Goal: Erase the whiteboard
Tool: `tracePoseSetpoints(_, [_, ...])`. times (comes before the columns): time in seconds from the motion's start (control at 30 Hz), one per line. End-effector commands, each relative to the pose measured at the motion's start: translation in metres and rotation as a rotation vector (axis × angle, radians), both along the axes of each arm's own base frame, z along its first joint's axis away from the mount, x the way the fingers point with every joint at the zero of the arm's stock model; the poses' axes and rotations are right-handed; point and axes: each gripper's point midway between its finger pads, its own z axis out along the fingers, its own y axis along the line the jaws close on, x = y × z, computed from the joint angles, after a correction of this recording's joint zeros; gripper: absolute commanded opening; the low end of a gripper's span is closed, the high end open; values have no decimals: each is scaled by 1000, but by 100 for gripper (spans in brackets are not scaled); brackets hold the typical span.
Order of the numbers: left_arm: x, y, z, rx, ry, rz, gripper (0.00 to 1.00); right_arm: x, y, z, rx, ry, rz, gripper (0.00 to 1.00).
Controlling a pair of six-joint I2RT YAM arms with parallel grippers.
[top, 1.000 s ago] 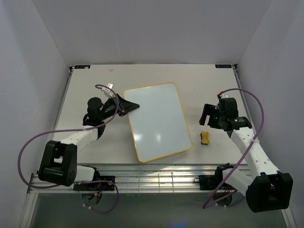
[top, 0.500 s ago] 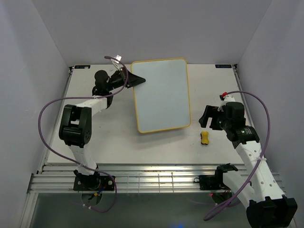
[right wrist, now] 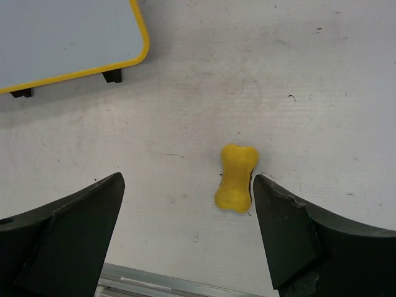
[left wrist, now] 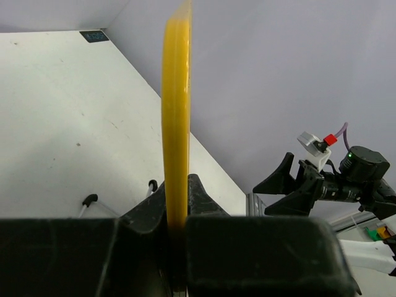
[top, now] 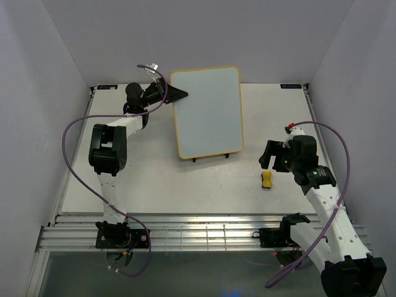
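L gripper (top: 177,94) pinched on the whiteboard (top: 207,111) left edge, propping it upright at back-centre of the table (top: 148,179), while R gripper (top: 270,158) hangs spread wide over the yellow eraser (top: 266,180); next, prob: drop R, close on eraser squarely.

Whiteboard (top: 207,111): blank, yellow-framed; raised upright off table.

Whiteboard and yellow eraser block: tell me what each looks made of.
The whiteboard: smooth, even pale face, likely coated plastic or metal; its yellow rim, rounded and slightly shiny, looks like moulded plastic. The eraser block: matte yellow, bone-shaped with soft rounded edges, probably foam or soft plastic; unclear which.
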Motion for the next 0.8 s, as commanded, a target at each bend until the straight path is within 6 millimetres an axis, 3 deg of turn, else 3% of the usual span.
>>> tracePoseSetpoints(0.0, [7, 9, 50, -56, -140, 25, 0, 7, -1, 6, -14, -38, 3, 90])
tracePoseSetpoints(0.03, [9, 10, 56, -64, -171, 23, 0, 6, -1, 5, -12, -36, 5, 90])
tracePoseSetpoints(0.13, [20, 13, 46, -77, -161, 23, 0, 6, -1, 3, -14, -31, 9, 90])
tracePoseSetpoints(0.3, [28, 14, 57, -67, -210, 28, 0, 6, -1, 2, -20, -25, 9, 90])
tracePoseSetpoints(0.47, [24, 13, 55, -48, -243, -1, 0, 5, -1, 2, -23, -25, 12, 90])
tracePoseSetpoints(0.77, [4, 30, 25, -88, -224, -19, 0, 6, 1, 3, -14, -27, 21, 90])
